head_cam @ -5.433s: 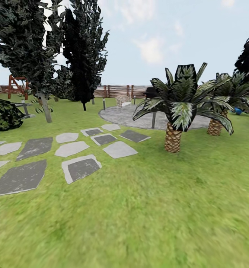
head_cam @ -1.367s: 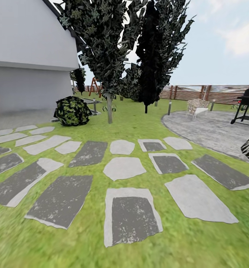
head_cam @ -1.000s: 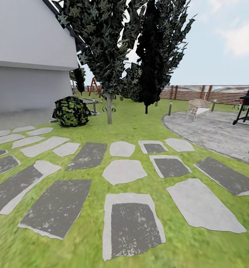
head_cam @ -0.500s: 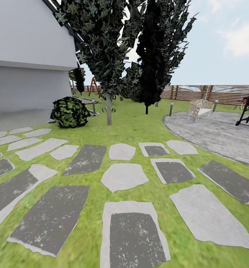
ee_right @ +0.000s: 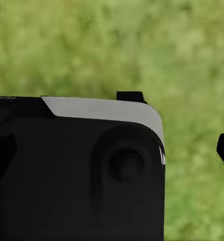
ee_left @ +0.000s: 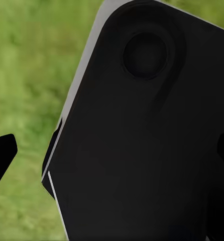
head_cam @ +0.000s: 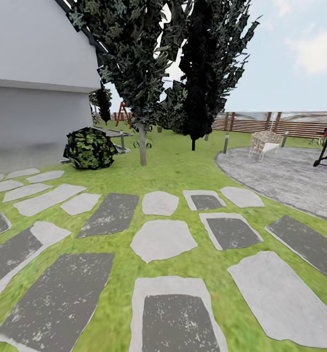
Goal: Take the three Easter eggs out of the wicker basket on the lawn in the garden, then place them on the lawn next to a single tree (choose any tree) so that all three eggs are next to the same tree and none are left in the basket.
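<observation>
Grey stepping stones (head_cam: 162, 238) cross the lawn (head_cam: 183, 164) toward the tree (head_cam: 142, 142) near its far edge; neither pincer's opening can be told.

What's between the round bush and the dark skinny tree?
In the head view, between the round bush and the narrow black tree stands the leafy tree with its grey trunk, on lawn.
</observation>
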